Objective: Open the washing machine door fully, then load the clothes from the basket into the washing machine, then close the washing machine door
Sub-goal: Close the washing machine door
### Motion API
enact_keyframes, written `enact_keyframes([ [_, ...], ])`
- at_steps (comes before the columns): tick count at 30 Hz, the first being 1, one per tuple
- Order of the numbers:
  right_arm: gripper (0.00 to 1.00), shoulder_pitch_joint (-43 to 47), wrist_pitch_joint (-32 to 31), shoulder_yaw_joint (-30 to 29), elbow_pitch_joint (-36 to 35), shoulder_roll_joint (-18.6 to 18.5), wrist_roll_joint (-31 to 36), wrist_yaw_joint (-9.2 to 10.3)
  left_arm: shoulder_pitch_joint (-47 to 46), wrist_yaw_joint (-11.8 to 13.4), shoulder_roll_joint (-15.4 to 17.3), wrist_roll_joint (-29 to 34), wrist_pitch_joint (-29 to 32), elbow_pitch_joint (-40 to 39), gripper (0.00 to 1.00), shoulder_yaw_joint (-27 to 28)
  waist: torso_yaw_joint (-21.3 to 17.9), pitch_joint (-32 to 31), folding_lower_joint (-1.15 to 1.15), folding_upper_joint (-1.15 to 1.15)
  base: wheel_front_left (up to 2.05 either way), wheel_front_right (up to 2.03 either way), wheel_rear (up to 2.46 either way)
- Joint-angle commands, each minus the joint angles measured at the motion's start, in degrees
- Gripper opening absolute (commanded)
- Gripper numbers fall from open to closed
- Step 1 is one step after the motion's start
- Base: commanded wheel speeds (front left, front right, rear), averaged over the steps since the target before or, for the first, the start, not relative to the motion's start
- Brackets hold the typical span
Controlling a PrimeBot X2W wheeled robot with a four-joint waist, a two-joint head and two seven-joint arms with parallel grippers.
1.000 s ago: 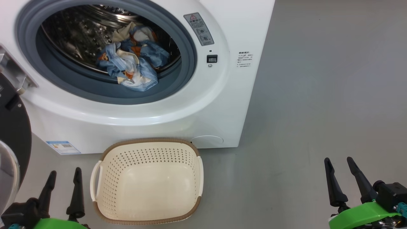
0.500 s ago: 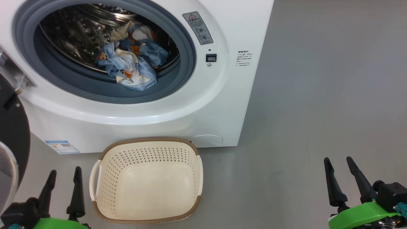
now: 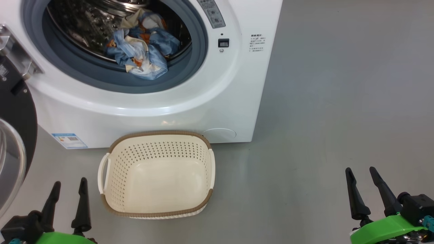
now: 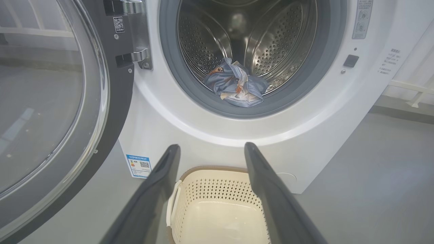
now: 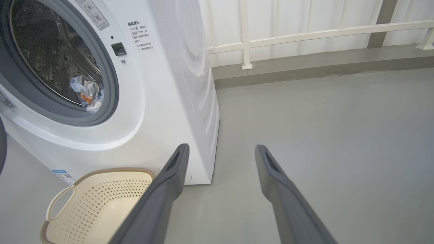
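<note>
The white washing machine [image 3: 217,101] stands with its door [image 3: 15,135] swung open to the left; in the left wrist view the door [image 4: 51,101] shows its black ring and clear glass. The blue printed clothes [image 3: 140,51] lie at the drum's front lip, over the grey gasket, also seen as clothes [image 4: 235,86] and clothes [image 5: 86,93]. The cream basket [image 3: 156,206] sits on the floor before the machine with nothing in it. My left gripper [image 3: 69,184] is open just left of the basket. My right gripper [image 3: 361,171] is open far to the right, over bare floor.
Grey floor [image 3: 339,101] stretches to the right of the machine. A white railing [image 5: 305,34] and a low grey kerb run along the wall behind. The open door stands close beside my left arm.
The whole head picture has shifted: machine and basket sit higher in it now, so the camera moved. Both grippers stay open in the same spots, and the clothes lie as before.
</note>
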State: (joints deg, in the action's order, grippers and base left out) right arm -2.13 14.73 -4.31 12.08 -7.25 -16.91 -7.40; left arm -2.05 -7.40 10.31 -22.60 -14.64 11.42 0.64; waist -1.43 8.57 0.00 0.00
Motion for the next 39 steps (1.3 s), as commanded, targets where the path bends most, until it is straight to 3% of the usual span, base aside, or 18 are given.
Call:
enact_keyframes([
  [1,1.0,0.1,0.3,1.4,-1.5,-0.6,-0.3,-0.09,-0.5,-0.1,1.6,-0.4,-0.4,-1.6,1.0,1.9,0.0,0.0,0.0,0.0,-0.76,0.76,0.0],
  [22,1.0,-0.5,0.3,2.5,-1.6,-1.2,0.1,-0.09,-0.4,-0.1,0.4,0.4,-0.4,-2.4,1.0,2.8,3.2,0.5,0.0,0.0,-0.08,0.08,0.0],
  [29,1.0,-1.6,0.3,3.9,-1.0,-2.2,0.2,-0.09,-0.1,-0.1,-1.3,0.3,-0.4,-2.5,1.0,3.8,7.1,0.5,0.0,0.0,0.0,0.0,0.0],
  [39,1.0,-2.6,0.3,7.0,0.2,-4.3,-0.2,-0.09,1.3,-0.1,-4.3,0.9,-0.4,-2.4,1.0,5.6,15.6,-1.5,0.0,0.0,0.0,0.0,0.0],
])
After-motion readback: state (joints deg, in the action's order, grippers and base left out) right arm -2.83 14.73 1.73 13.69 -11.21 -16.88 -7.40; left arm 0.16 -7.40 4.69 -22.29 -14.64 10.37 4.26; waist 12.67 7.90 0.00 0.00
